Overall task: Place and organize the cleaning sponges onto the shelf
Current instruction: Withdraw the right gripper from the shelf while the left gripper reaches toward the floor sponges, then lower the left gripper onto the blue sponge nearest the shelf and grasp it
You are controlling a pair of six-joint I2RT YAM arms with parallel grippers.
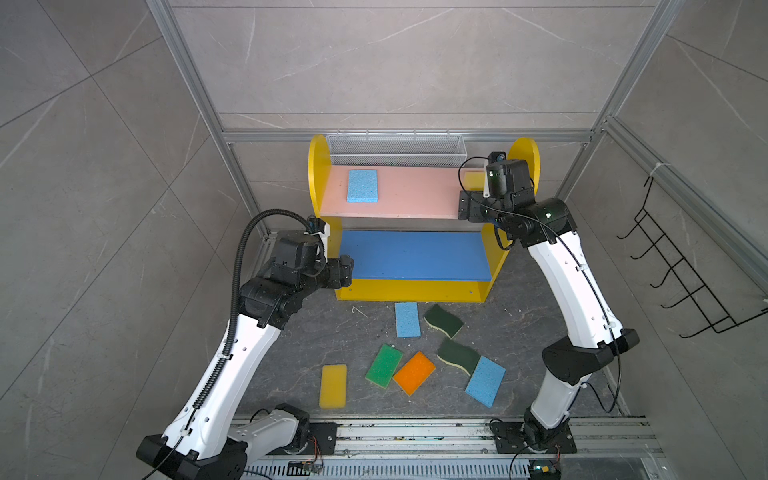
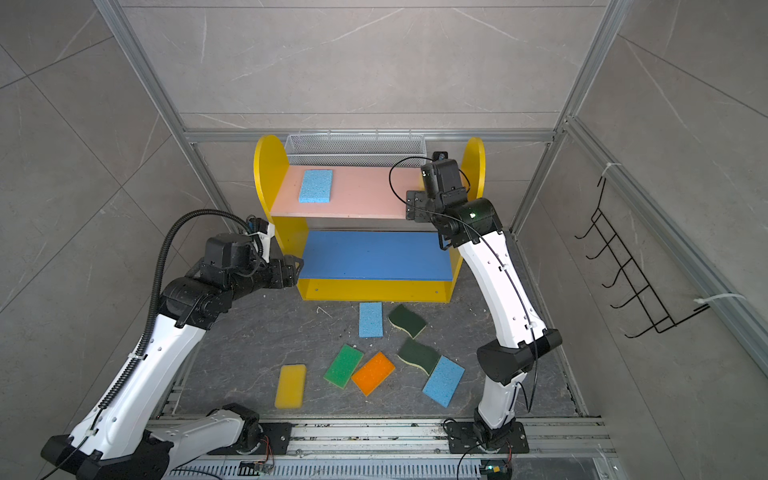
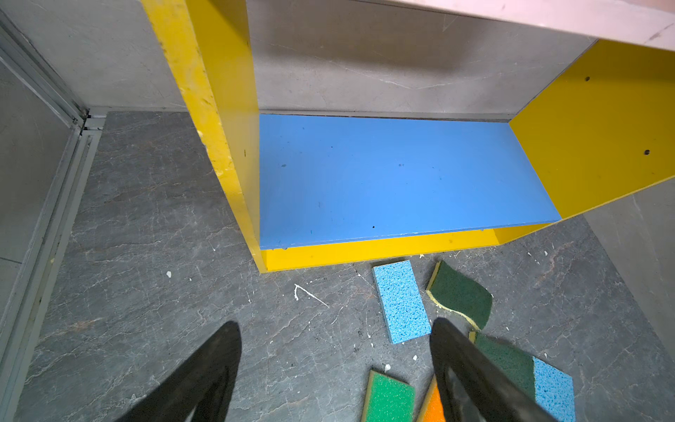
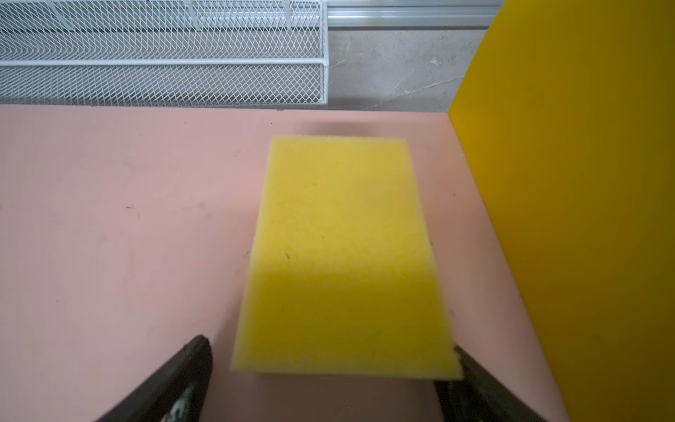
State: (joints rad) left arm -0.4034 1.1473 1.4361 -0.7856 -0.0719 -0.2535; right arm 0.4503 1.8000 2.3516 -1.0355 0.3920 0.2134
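A: What's on the shelf (image 1: 415, 291)?

B: Two sponges on its pink board (image 1: 415, 199): a blue sponge (image 1: 362, 185) near the left end and a yellow sponge (image 4: 339, 255) at the right end. A mesh basket (image 1: 395, 149) sits behind. Seven loose sponges (image 1: 414, 372) lie on the floor (image 1: 357, 336) in front.

A: And the arms?

B: The right arm reaches over the board's right end. The right gripper (image 4: 328, 345) is spread wide, with the yellow sponge's near end between its fingers; whether they touch, I cannot tell. The left gripper (image 3: 336, 323), spread and holding nothing, hangs by the shelf's left side.
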